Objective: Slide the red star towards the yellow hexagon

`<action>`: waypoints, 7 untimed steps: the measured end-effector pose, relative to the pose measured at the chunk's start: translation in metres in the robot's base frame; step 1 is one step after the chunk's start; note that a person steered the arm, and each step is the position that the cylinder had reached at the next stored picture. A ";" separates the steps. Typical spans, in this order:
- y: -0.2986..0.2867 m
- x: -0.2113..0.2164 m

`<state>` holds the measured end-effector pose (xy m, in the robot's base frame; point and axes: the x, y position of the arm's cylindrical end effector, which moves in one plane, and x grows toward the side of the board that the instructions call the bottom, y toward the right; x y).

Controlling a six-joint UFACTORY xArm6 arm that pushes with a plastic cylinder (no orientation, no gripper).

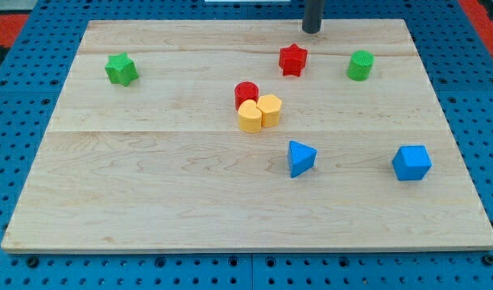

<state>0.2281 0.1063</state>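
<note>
Moving near the surface's (150, 173) top edge, my tip (312, 31), a bare rod grasping nothing, stands just above and right of the red star (293, 60). The yellow hexagon (270, 109) lies below-left, touching a yellow block (250, 117) and red cylinder (246, 93).

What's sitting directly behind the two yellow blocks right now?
A red cylinder sits against the yellow hexagon and the other yellow block, on the side toward the view's top. Its lower part is covered by them.
</note>
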 end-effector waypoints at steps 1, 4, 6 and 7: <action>-0.027 0.038; -0.066 0.080; -0.052 0.084; -0.047 0.095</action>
<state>0.3231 0.0589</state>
